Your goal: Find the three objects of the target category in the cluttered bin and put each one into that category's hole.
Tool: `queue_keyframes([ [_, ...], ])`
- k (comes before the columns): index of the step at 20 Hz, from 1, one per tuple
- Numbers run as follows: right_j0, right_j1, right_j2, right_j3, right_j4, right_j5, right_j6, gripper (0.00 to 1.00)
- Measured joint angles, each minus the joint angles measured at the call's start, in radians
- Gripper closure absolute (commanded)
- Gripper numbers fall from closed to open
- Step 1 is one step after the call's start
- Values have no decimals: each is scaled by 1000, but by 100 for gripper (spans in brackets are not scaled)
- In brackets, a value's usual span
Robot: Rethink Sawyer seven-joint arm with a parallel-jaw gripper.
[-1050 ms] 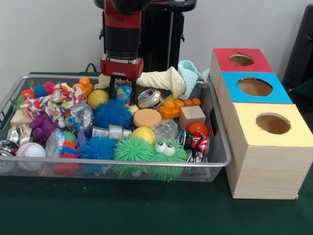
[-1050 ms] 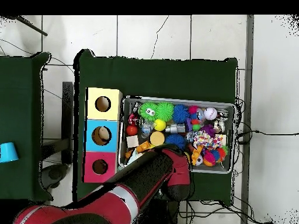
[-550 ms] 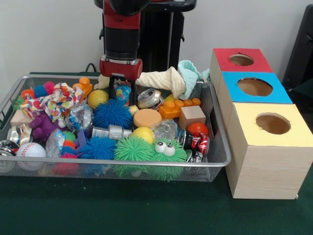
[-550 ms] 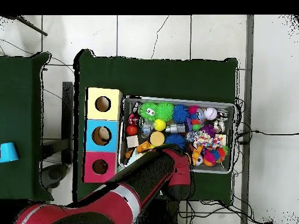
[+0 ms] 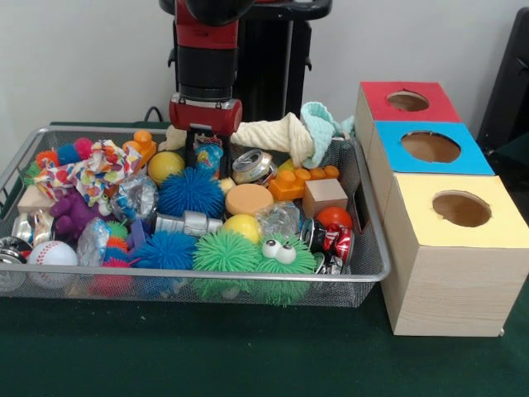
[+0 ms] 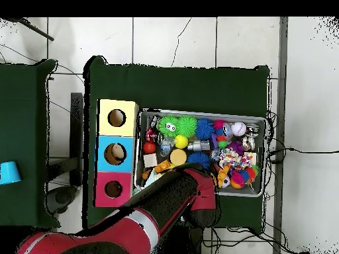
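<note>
1 gripper (image 5: 207,149) low at back of mesh bin (image 5: 364,248), jaws spread around a small blue item (image 5: 208,155), just behind blue spiky ball (image 5: 190,192); grip unclear.

Over the last second very little differs. In the front view the arm (image 5: 205,58) sits at the same height as a second ago. The pincer's black tips stay at the same height over the back of the wire bin (image 5: 364,273). In the overhead view the arm's (image 6: 159,211) grey band near the elbow stays where it was. The bin's toys show no shift that can be made out.
</note>
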Motion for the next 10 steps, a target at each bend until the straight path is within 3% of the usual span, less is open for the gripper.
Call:
queue_keyframes([
  [10,12,-15,14,0,-39,0,0,0],
])
